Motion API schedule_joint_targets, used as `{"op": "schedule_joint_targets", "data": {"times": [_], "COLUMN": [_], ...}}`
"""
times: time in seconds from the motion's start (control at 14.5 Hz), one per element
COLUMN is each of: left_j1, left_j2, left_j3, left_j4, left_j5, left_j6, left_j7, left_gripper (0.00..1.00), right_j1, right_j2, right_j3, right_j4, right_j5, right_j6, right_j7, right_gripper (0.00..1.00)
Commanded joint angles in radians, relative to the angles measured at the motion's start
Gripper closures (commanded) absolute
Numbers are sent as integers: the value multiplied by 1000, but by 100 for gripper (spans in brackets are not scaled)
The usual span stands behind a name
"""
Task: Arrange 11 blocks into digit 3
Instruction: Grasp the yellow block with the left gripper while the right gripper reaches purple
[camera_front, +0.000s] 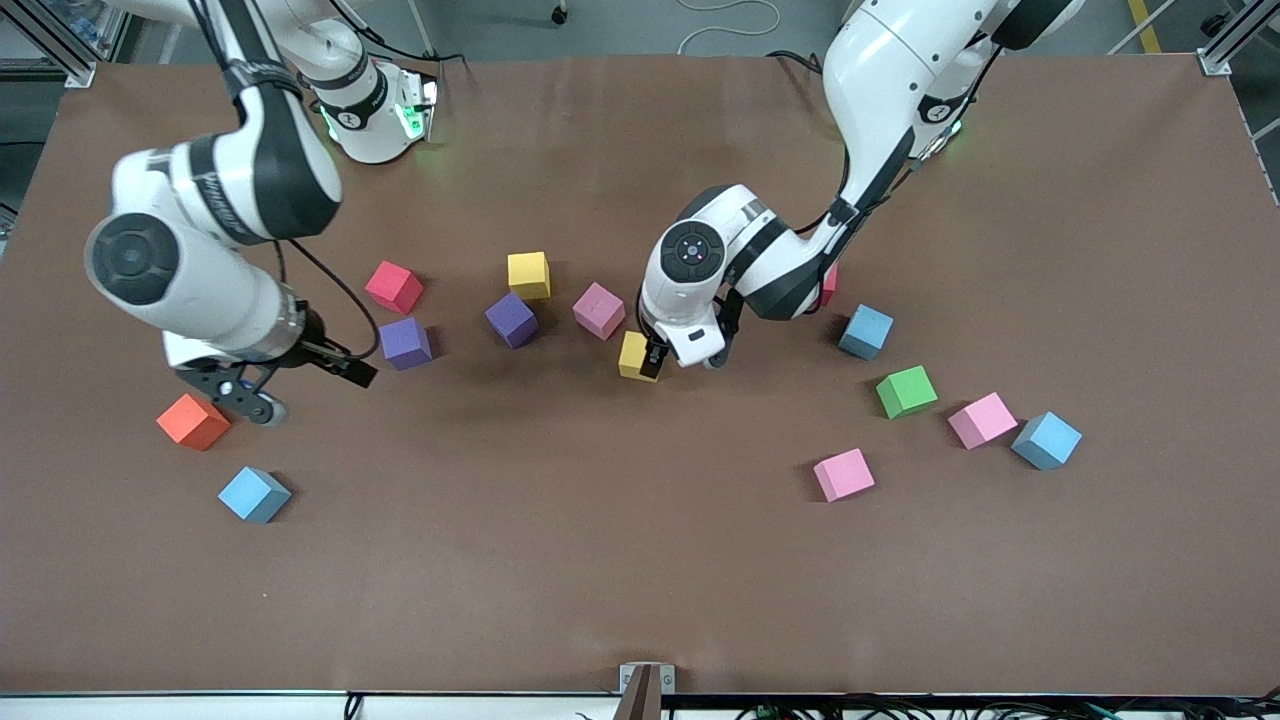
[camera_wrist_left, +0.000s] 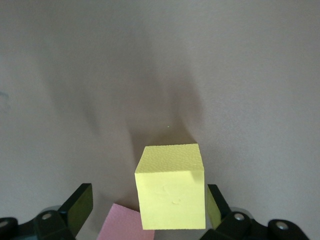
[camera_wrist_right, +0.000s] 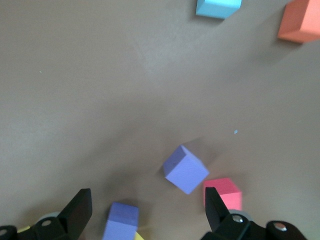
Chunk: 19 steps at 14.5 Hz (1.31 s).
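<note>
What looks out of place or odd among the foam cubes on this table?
One orange foam cube sits beside the right gripper, the only cube of that colour. All cubes lie scattered and skewed; none are damaged.

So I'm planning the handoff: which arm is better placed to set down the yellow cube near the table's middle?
Left. Its tool is down at that yellow cube, which sits between its fingers in the left wrist view. The right tool is open near the orange cube, holding nothing.

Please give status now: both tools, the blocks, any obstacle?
Left tool open around small yellow foam cube, beside pink foam cube. Right tool open, empty, over table near purple foam cube. Blocks scattered, digit not begun.
</note>
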Motion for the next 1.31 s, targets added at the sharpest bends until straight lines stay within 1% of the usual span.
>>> {"op": "schedule_joint_targets", "data": {"times": [0.0,0.14,0.41,0.62,0.69,0.89,1.1,1.24], "left_j1": [-15,-17,-17,-15,-16,-20,-36,-41], "left_j2": [23,32,44,53,53,69,87,104], "left_j3": [9,11,9,11,11,11,11,9], "left_j4": [23,24,24,24,24,24,24,24], "left_j5": [21,23,29,26,27,29,78,112], "left_j6": [44,64,70,70,72,99,105,121], "left_j7": [-111,-171,-208,-212,-218,-220,-220,-220], "left_gripper": [0,0,0,0,0,0,1,5], "right_j1": [56,79,120,195,220,275,279,279], "right_j2": [-23,-23,-23,-20,-9,46,64,64], "right_j3": [-6,-6,-5,-2,-2,-3,-3,-2], "right_j4": [-110,-174,-298,-418,-435,-435,-434,-431], "right_j5": [1,1,1,3,3,1,1,1], "right_j6": [116,199,342,524,567,591,591,583], "right_j7": [138,206,345,469,508,568,573,573], "right_gripper": [0,0,0,0,0,0,0,0]}}
